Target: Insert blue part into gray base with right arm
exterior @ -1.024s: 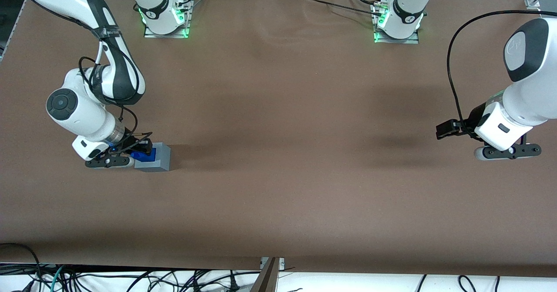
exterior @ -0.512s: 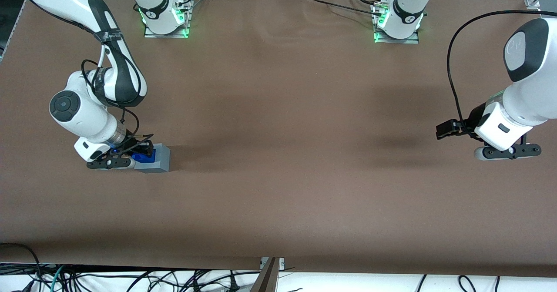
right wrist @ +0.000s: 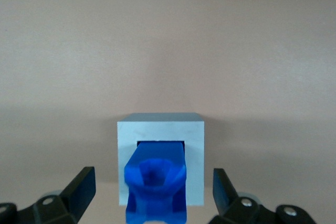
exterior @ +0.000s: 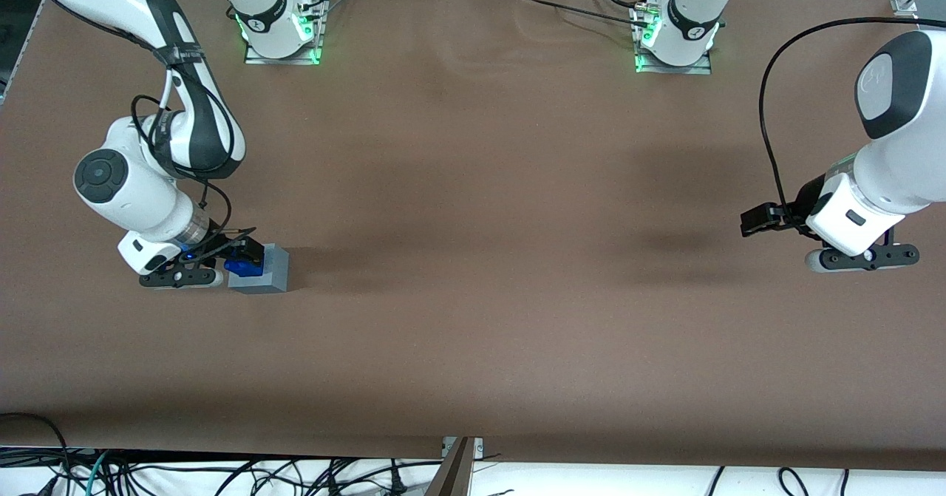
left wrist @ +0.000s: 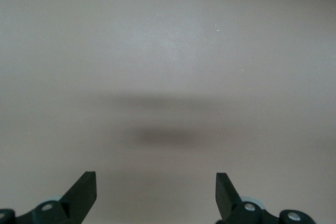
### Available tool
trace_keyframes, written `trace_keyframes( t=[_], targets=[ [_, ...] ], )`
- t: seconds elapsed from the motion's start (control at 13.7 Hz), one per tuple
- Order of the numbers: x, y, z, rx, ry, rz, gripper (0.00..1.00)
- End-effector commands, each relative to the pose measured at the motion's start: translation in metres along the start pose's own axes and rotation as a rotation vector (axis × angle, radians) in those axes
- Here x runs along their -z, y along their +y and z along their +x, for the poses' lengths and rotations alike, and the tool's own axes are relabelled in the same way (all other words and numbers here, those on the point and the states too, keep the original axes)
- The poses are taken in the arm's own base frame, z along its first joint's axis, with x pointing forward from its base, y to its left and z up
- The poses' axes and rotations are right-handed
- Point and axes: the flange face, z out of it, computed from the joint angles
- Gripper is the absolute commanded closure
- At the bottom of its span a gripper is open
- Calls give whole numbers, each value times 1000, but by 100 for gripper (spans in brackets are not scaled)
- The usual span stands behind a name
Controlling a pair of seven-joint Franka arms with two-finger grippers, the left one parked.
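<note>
The gray base (exterior: 270,268) stands on the brown table toward the working arm's end. In the right wrist view the gray base (right wrist: 195,153) shows its square recess, with the blue part (right wrist: 156,182) sitting in it and sticking out toward the camera. The blue part (exterior: 242,265) shows in the front view at the base's side next to the wrist. My right gripper (exterior: 238,253) is close against the base. In the wrist view the gripper (right wrist: 153,182) is open, and its black fingers (right wrist: 81,187) stand wide on either side of the blue part without touching it.
The brown table (exterior: 473,296) stretches wide toward the parked arm's end. Two arm mounts with green lights (exterior: 281,34) stand along the table edge farthest from the camera. Cables hang below the near edge (exterior: 222,474).
The right wrist has risen a little, and its gripper has opened wider. The blue part and the base have stayed where they were.
</note>
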Motion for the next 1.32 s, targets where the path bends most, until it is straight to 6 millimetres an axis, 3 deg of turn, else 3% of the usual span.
trace_keyframes(
  t=[0.0, 0.22, 0.44, 0.59, 0.73, 0.88, 1.24],
  targets=[
    [71, -3, 1, -16, -50, 13, 1],
    [155, 1, -10, -34, -127, 11, 1],
    [232, 3, -42, -34, -119, 18, 1],
    [270, 3, -65, -30, -117, 21, 1],
    [284, 5, -73, -29, -119, 22, 1],
    [289, 7, -68, -21, -105, 21, 1],
    [289, 6, -64, -13, -111, 18, 1]
  ],
)
